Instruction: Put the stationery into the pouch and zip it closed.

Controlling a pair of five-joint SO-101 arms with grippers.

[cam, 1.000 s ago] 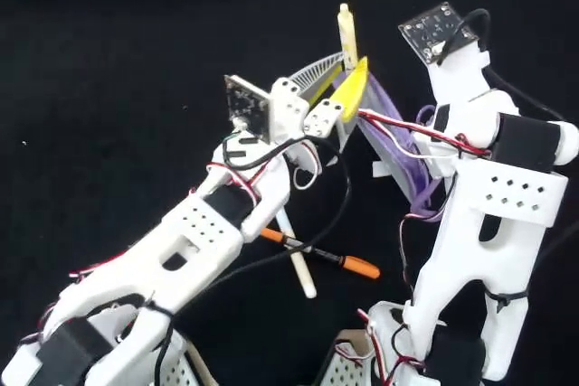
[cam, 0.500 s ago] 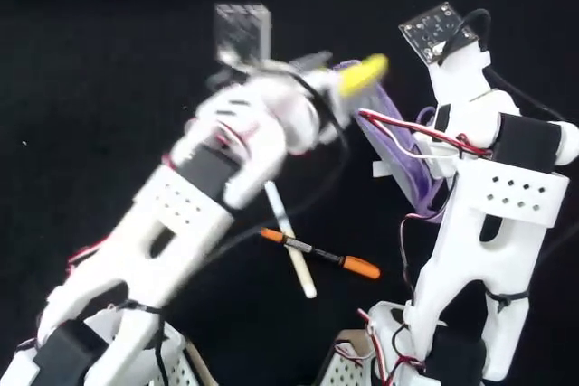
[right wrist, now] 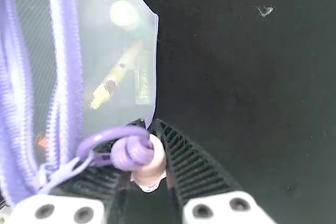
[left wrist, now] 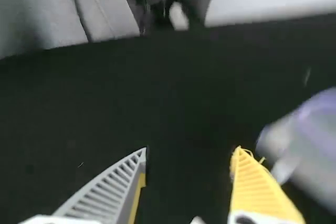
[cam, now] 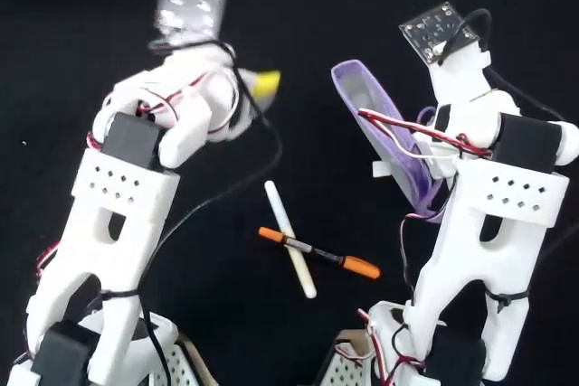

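Pouch (cam: 366, 101) purple, translucent; marker (cam: 318, 254) orange ends, black middle; pen (cam: 283, 221) white; table (cam: 63, 88) black.

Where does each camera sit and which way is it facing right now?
High view: fixed above, looking down on the table; both arms, the pouch and two crossed pens.
Left wrist view: on the left arm, looking across the table past its open left tool.
Right wrist view: on the right arm, looking along the right tool, shut on the pouch.
Shared: high and right wrist views show the pouch.
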